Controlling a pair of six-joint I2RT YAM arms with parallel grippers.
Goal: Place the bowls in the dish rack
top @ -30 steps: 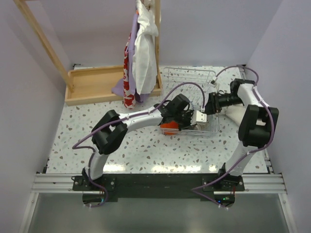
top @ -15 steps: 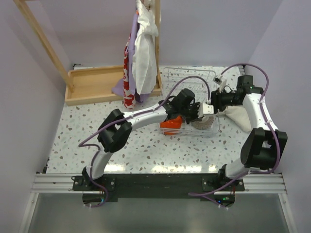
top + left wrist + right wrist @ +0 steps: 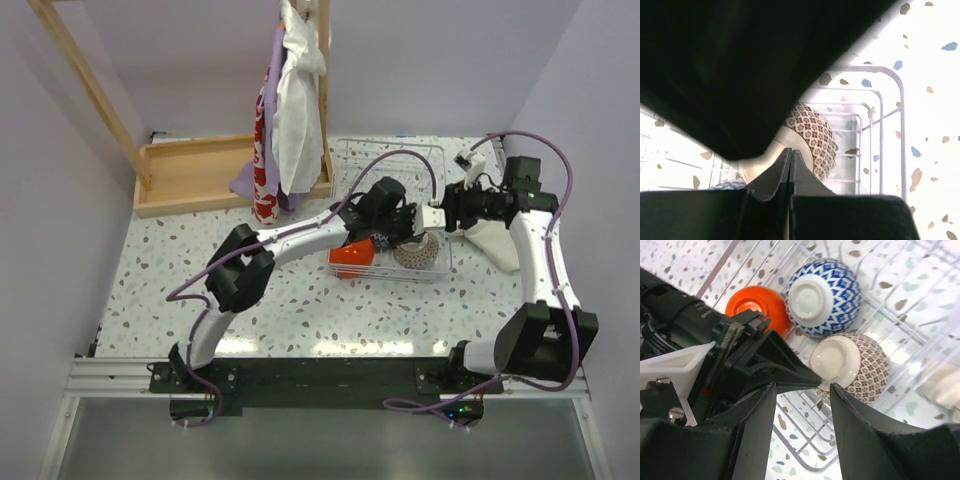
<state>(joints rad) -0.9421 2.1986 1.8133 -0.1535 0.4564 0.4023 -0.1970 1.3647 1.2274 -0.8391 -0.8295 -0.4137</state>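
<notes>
While the left gripper (image 3: pixel 791 151), pinched together, sits just beside its foot, we note the brown bowl (image 3: pixel 812 135) in the rack (image 3: pixel 901 140); right gripper (image 3: pixel 801 386), spread apart, has drawn back.

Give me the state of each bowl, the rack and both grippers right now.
Orange bowl: in rack, on edge.
Blue bowl: in rack, on edge.
Brown bowl: in rack, on edge.
Rack: holds three bowls.
Left gripper: shut, empty.
Right gripper: open, empty.

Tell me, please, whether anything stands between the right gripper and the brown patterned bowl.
The shut left gripper lies in front of the right gripper, its tips beside the brown patterned bowl in the dish rack.
</notes>
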